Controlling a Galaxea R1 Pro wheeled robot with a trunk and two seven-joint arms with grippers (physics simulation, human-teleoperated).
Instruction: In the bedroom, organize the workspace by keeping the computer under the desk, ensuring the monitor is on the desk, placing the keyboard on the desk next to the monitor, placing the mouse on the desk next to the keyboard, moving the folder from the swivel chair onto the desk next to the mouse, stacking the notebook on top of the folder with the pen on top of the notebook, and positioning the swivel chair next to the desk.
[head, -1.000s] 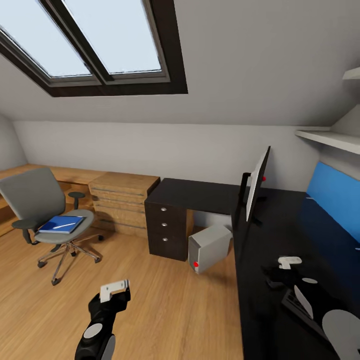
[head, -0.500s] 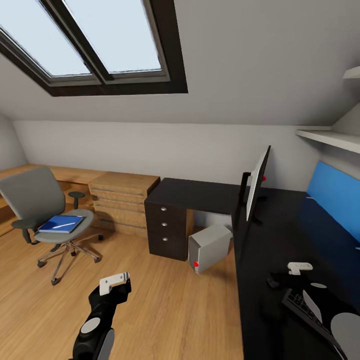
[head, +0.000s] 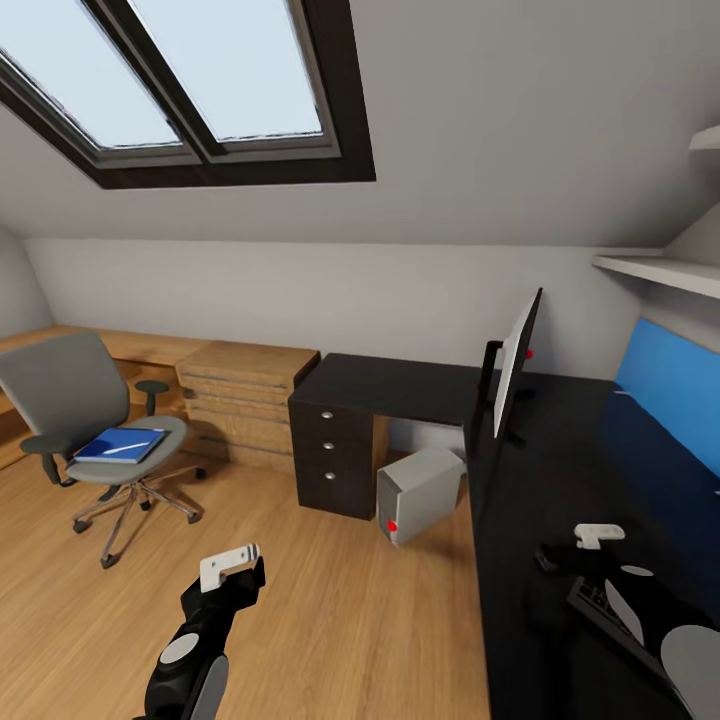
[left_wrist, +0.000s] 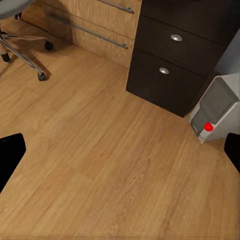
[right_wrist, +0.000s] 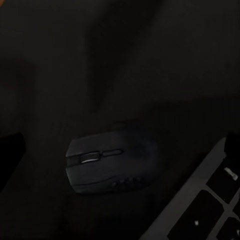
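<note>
Right pincer above the mouse, left pincer idle over the floor

At lower right the right pincer (head: 592, 536), released and empty, hangs over the mouse (right_wrist: 112, 162) on the black worktop (head: 545, 470), just beside the keyboard (right_wrist: 210, 210). I'd descend straight and grip the mouse's flanks; its long axis lies across the wrist frame, buttons leftward. Left pincer (head: 229, 568): released.
</note>
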